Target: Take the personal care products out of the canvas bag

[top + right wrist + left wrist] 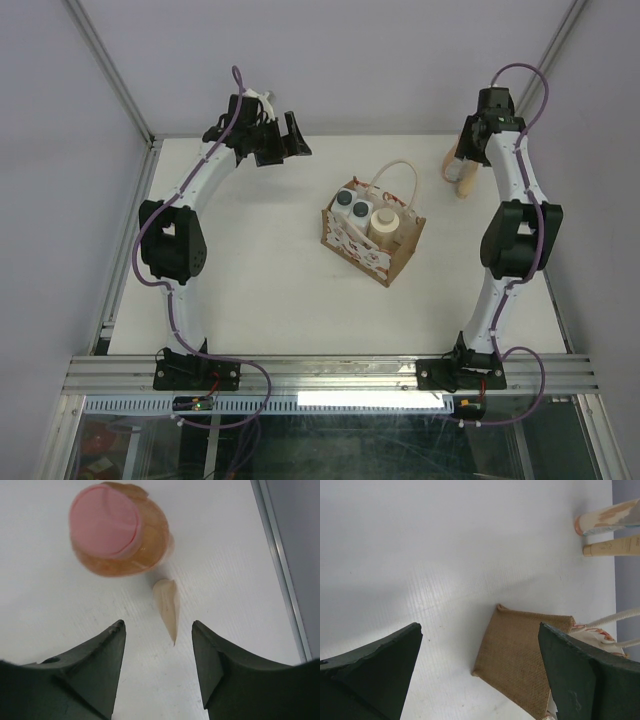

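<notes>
**Overhead view, centre.** The canvas bag [372, 250] is a small boxy tote of coarse brown weave. It has a white lace-like print on its lower-left face and cream rope handles [398, 180] looped above the open mouth. It stands on the matte white worktop [260, 270].

**Inside the bag.** Packed side by side are two white bottles [345, 201] with dark caps and a cream bottle [383, 222] with a round lid (only their tops show; the bag walls hide the bodies).

**Upper right.** The peach-orange bottle [120, 535] is translucent and rounded, with a flat pink cap, and stands on the worktop outside the bag. Just beside it is a slim cream tube [167, 605] tapering to a point; its markings are too small to read.

**Fingers.** The right fingers [90, 675], dark and wedge-shaped, hover above this pair, spread apart and holding nothing. The left fingers [375, 675], at upper left in the overhead view, are spread wide and empty. Between them the left wrist view shows a plain burlap side of the bag, its right part cut off by one finger.
</notes>
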Motion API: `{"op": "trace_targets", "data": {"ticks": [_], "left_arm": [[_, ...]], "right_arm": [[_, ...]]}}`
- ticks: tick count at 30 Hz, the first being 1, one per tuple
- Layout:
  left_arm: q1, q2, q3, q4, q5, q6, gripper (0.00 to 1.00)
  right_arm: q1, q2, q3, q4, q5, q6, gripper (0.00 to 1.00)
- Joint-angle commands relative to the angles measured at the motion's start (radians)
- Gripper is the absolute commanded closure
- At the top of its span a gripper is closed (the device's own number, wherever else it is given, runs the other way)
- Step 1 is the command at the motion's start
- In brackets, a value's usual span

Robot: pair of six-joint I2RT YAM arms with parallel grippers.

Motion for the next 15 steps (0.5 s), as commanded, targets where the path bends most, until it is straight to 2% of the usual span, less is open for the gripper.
{"op": "trace_targets", "data": {"ticks": [1, 12, 15], "left_arm": [[0.007, -0.096, -0.070, 0.030, 0.033, -0.037, 0.01], [-0.003, -0.136, -0.144, 0.058, 0.072, -0.191, 0.01], [-0.003, -0.151, -0.155, 0.058, 0.072, -0.213, 0.01]], "right_arm": [[0.047, -0.185, -0.016, -0.015, -0.022, 0.064, 0.41], [0.180, -0.448, -0.220, -0.034, -0.277, 0.099, 0.31], [0.240, -0.488, -0.270, -0.039, -0.302, 0.088, 0.29]]}}
